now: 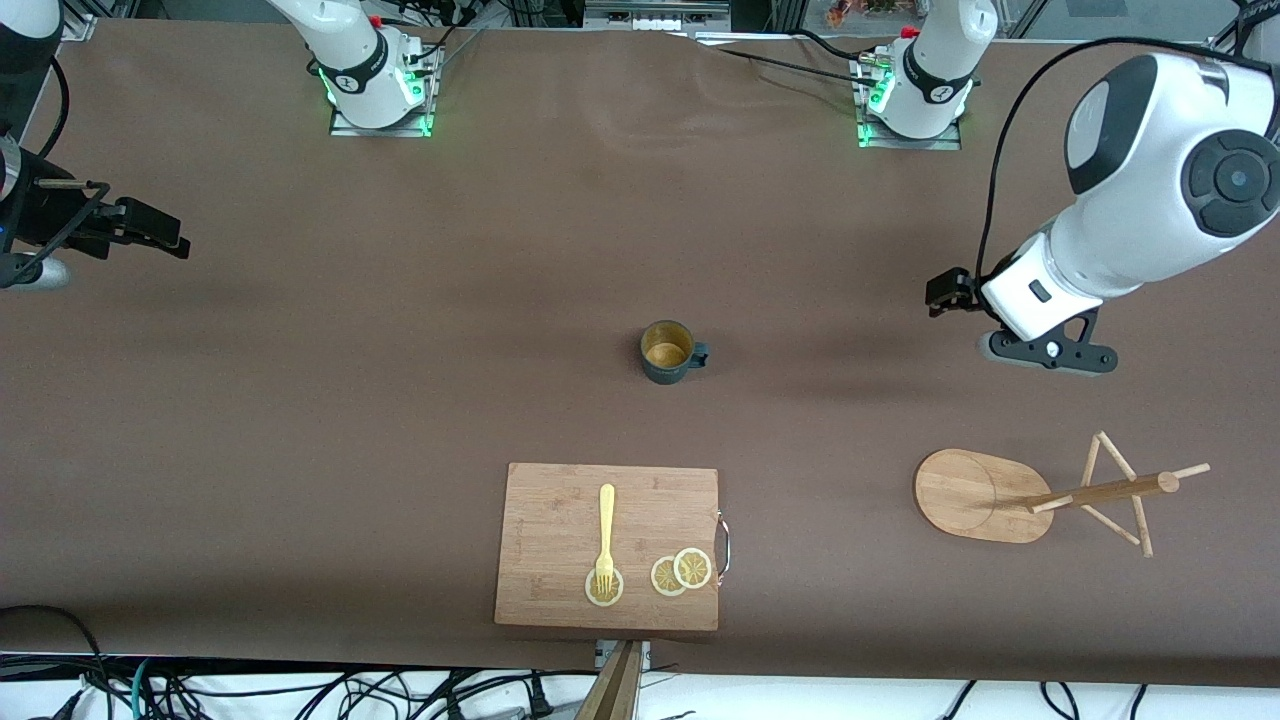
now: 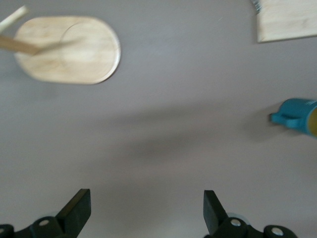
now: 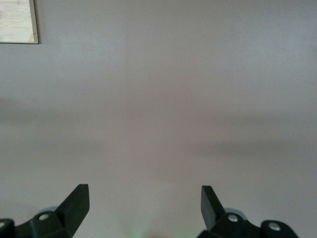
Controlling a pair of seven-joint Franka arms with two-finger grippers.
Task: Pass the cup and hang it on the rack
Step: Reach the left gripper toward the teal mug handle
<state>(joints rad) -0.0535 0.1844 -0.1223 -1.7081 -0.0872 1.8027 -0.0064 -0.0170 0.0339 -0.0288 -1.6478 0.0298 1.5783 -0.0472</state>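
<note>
A brown table (image 1: 400, 400) is filling the workspace, with the two arm bases standing along its edge farthest from the front camera and loose cables lying off the near edge.

The cup (image 1: 668, 351) is sitting upright near the middle of the table, its yellow inside showing and its handle pointing toward the left arm's end. Nothing is touching it. It is also showing at the edge of the left wrist view (image 2: 299, 116).

The rack (image 1: 1050, 495) is standing on its oval base toward the left arm's end, nearer to the front camera than the cup and well apart from it. No cup is hanging on its pegs.

A cutting board (image 1: 610, 545) is lying nearer to the front camera than the cup. On it a yellow fork (image 1: 605, 535) is resting with its tines on one lemon slice (image 1: 604, 588); two more slices (image 1: 682, 572) are overlapping beside the board's metal handle.

The left gripper (image 2: 147, 210) is hanging over bare table between cup and rack, fingers (image 2: 77, 210) spread wide and holding nothing.

The right gripper (image 3: 145, 208) is hovering over bare table at the right arm's end, well apart from the cup, fingers (image 3: 77, 206) likewise spread and carrying nothing.
</note>
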